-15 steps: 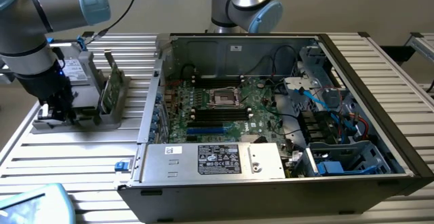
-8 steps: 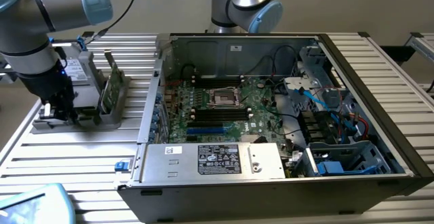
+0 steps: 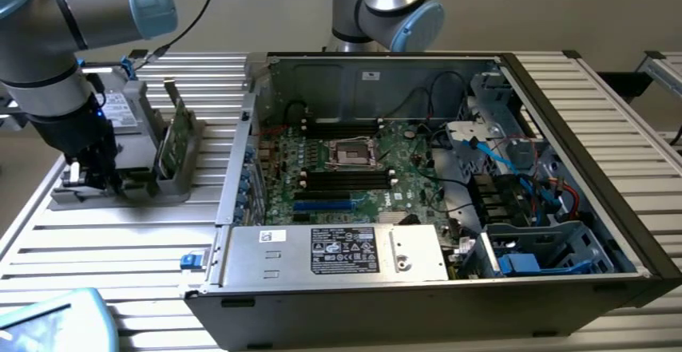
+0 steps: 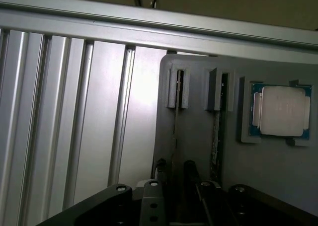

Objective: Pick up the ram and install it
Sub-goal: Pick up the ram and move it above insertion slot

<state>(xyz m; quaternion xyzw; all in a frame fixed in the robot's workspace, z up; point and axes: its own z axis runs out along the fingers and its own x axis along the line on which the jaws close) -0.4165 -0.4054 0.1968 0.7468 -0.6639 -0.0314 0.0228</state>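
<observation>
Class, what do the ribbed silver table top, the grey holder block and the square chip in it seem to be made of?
Ribbed silver table top: likely aluminium, by its metallic sheen and straight grooves. Grey holder block: probably plastic, matt, with formed slots. Square chip: pale metal lid, softly shiny, on a bluish-green board.

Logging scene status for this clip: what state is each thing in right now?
gripper: open, astride the ram.
ram: upright in a slot of the gray holder, not lifted.
second ram stick: upright in the neighbouring slot.
CPU: lying flat in the holder's recess.
computer case: open, side panel off.
motherboard memory slots: empty.
</observation>
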